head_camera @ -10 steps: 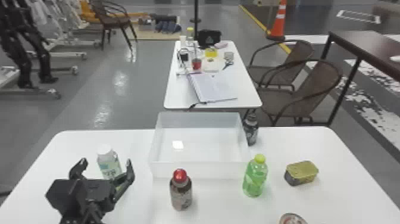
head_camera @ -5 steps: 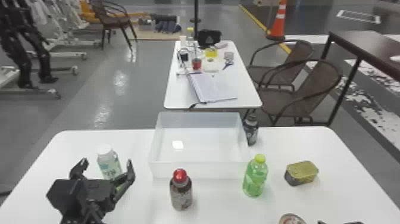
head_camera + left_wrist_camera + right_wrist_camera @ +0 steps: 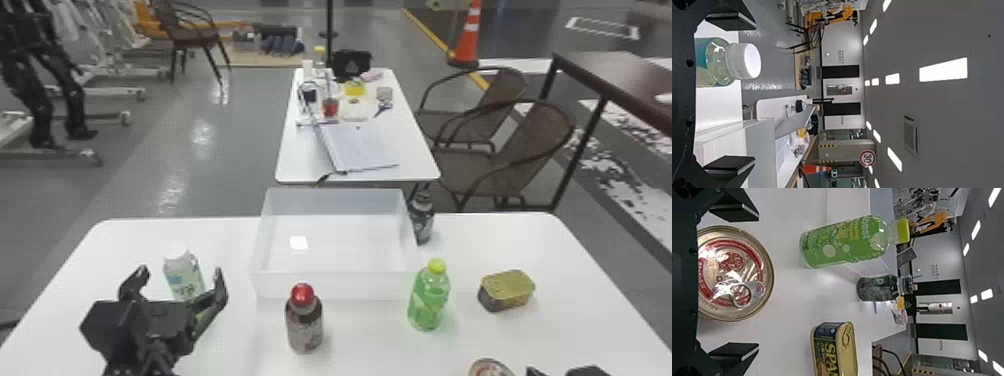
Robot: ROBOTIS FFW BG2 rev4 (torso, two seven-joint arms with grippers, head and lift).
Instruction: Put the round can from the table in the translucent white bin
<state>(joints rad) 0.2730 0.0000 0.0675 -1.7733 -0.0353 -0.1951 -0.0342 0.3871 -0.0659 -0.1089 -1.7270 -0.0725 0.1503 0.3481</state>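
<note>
The round can (image 3: 490, 369) sits upright on the counter (image 3: 370, 345), outside the translucent white bin (image 3: 335, 285). The right tool (image 3: 586, 371) is just beside it, open; from the wrist, the can shows between the spread fingers, gripped by neither. Over on the left, the left tool (image 3: 179, 272) is open too, near a white-capped bottle (image 3: 184, 275). A green bottle (image 3: 429, 300) stands near the bin.

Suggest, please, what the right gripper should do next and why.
I would probably ease the right gripper toward the round can before closing: the wrist view shows the can lined up between spread fingers, but the head view shows them beside it.
</note>
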